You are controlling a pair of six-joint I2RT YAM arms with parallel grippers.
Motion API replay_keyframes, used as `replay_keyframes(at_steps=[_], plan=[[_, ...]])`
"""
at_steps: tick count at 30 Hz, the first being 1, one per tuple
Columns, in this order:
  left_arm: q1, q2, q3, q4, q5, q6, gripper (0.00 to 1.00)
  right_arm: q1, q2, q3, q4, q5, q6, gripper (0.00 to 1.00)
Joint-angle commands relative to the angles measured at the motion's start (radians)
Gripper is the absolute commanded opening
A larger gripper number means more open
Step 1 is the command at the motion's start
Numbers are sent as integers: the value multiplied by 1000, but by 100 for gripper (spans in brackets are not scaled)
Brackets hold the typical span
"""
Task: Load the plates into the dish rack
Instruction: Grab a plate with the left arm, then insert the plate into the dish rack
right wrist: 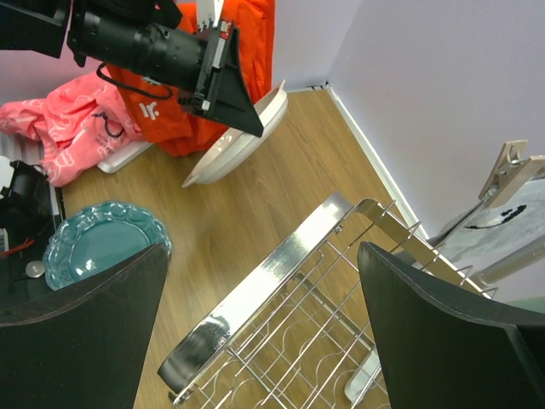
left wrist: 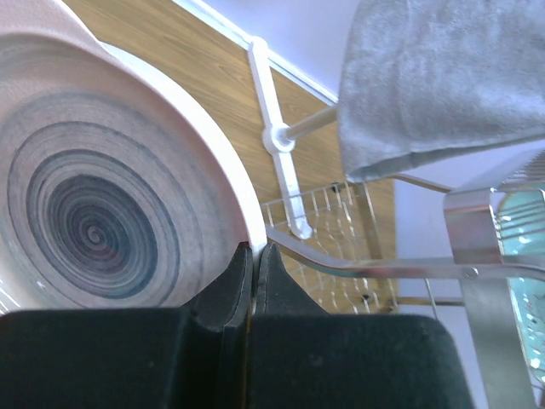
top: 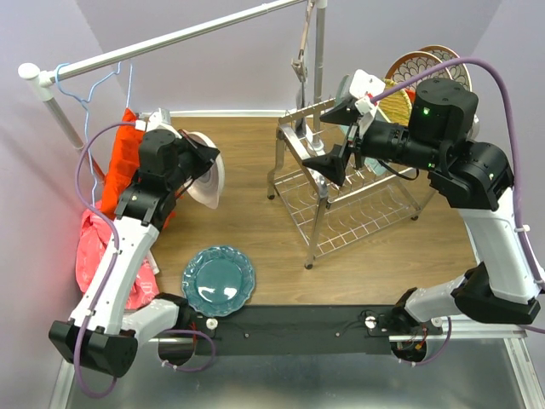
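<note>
Left wrist view: the left gripper (left wrist: 254, 256) pinches the rim of the white-grey swirl ceramic plate (left wrist: 94, 213), aloft at the table's 10 o'clock. It looks stiff, glazed, probably slippery and breakable, so a rim hold suits. The right gripper (right wrist: 262, 249) gapes wide above the shiny wire dish rack (right wrist: 255, 298).

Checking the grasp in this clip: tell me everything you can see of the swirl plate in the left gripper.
The swirl plate is round, glossy and ceramic-looking, with a plain white rim and underside and grey-blue concentric rings on its face. The left gripper is shut on its rim, and that is the only contact visible. The plate is steeply tilted and seemingly clear of the wooden table, off to the left of the dish rack.
</note>
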Motion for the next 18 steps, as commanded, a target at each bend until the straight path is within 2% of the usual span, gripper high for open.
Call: replay_keyframes(at_steps=[1, 12, 18], plan=[[12, -70, -27, 192, 90, -86, 0, -4, 8, 21, 15, -11, 21, 100], [14, -133, 64, 233, 131, -232, 0, -4, 13, 27, 31, 21, 36, 100], [14, -141, 162, 221, 123, -278, 0, -4, 28, 67, 90, 211, 59, 100]])
